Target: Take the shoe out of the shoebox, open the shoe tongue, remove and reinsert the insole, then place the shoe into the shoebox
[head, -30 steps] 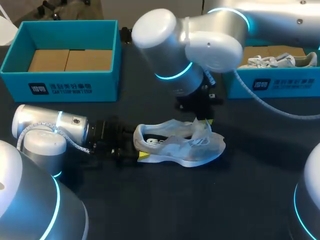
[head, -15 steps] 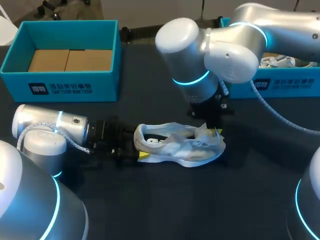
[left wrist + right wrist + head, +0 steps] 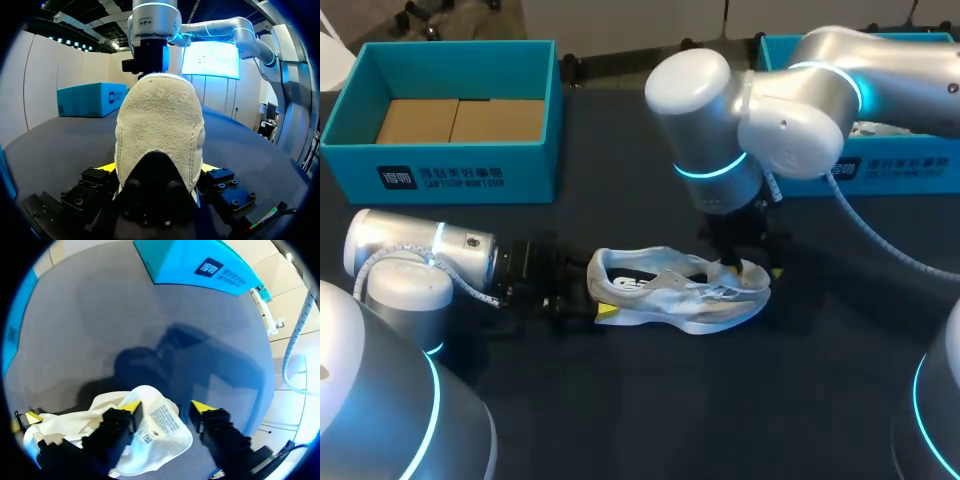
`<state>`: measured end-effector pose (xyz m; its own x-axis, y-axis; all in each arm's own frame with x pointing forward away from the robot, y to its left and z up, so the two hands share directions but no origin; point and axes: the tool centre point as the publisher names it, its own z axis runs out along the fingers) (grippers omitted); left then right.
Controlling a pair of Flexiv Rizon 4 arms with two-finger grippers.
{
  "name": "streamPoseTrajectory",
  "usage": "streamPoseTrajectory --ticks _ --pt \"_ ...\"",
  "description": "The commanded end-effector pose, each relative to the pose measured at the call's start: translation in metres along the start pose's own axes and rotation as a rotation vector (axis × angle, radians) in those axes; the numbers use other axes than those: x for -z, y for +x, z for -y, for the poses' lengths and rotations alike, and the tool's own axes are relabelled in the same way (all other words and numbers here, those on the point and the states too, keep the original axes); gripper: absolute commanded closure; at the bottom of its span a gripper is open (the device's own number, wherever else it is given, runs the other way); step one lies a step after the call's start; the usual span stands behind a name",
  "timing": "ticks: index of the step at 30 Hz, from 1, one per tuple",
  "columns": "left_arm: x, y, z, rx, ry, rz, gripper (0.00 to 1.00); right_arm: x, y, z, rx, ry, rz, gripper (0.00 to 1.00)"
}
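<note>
Up top, we're looking down across the whole tabletop (image 3: pixel 650 420). Our left wrist camera sits low, tight behind the heel of the shoe (image 3: pixel 160 130); our right wrist camera peers down close on its front.

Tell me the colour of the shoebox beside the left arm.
The open shoebox is teal, its floor brown cardboard; head view shows it best.

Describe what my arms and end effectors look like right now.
Both the left arm and right arm are silver-grey, built of rounded cylindrical segments, with glowing cyan bands at joints. A white cable loops along the right arm; a thinner one runs on the left. The left end effector and right end effector are black and blocky, with bright yellow fingertips.
</note>
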<state>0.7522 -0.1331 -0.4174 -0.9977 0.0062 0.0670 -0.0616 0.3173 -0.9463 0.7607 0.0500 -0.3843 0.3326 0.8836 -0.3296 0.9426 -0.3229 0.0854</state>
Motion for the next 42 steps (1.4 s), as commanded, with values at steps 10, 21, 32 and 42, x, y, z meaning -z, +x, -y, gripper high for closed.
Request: streamPoseTrajectory --ticks 10,21,32,42 --pt "0.000 0.002 -0.001 0.000 -0.001 0.002 1.00 0.054 0.013 0.007 -0.233 -0.113 0.007 0.00" --pt "0.000 0.002 -0.001 0.000 -0.001 0.002 1.00 0.112 0.024 0.002 -0.186 -0.248 -0.002 0.00" --pt "0.000 0.002 -0.001 0.000 -0.001 0.002 1.00 0.159 0.054 0.006 0.134 -0.383 -0.228 0.00" --pt "0.000 0.002 -0.001 0.000 -0.001 0.002 1.00 0.173 0.084 0.024 0.592 -0.383 -0.264 0.00"
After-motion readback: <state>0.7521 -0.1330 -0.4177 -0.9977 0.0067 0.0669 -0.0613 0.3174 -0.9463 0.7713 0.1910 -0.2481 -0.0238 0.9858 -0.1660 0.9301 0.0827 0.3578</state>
